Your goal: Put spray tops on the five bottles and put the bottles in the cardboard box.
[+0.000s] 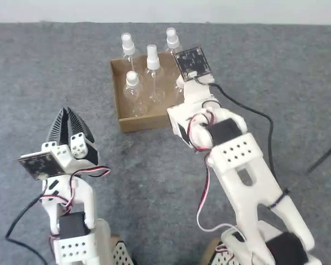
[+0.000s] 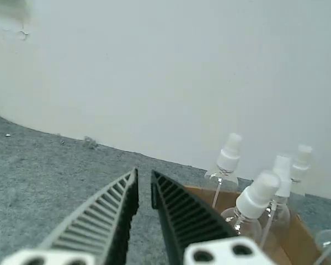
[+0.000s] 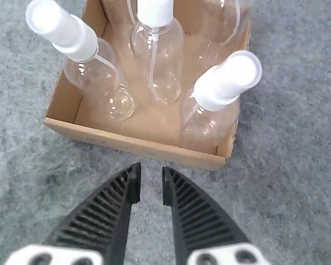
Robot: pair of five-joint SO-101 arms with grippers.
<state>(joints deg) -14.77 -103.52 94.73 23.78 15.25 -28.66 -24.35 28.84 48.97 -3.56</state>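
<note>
Clear spray-topped plastic bottles (image 3: 154, 61) stand in the brown cardboard box (image 3: 127, 144), far centre; right tool (image 3: 149, 185) and left tool (image 2: 144, 185), all but shut, hold nothing, but the right, just beside the box, could topple one.

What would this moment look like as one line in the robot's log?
bottles: capped, standing in box | left end effector: empty, away from box | right end effector: empty, just outside box
</note>
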